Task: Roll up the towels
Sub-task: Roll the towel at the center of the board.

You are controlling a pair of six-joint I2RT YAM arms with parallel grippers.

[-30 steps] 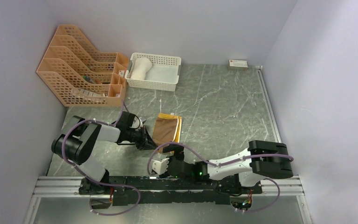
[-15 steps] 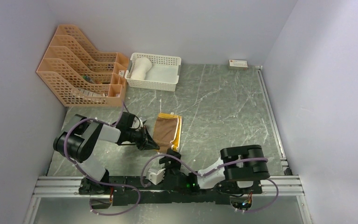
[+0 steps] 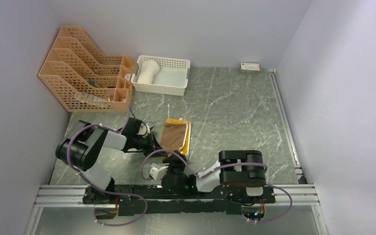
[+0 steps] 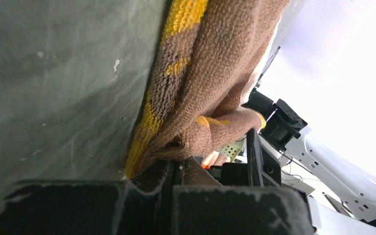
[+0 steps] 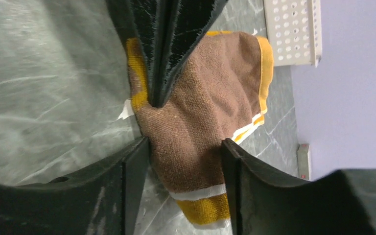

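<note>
Back left, the cream towel [image 3: 147,71] lies rolled in the white basket [image 3: 176,89]. The left gripper [image 3: 157,146] is clamped on the left edge of the folded brown towel [image 3: 176,134], which lies mid-table. The right gripper [image 5: 185,144], fingers spread, sits at its near end.

Dark green marbled tabletop [image 3: 235,112] with pale veins, closed in by plain lavender walls [image 3: 186,24] on the left, far and right sides. In the far left corner, an orange plastic lattice file rack [image 3: 85,71] with four stepped, slanted slots, set against the left wall. Just beside it along the far edge, a white plastic lattice basket [image 3: 162,89], rectangular and low. In the far right corner, a small flat white box [image 3: 250,67] with a red mark. Along the near edge, a silver aluminium rail [image 3: 58,195]; along the right edge, a thin pale strip [image 3: 284,117].
</note>
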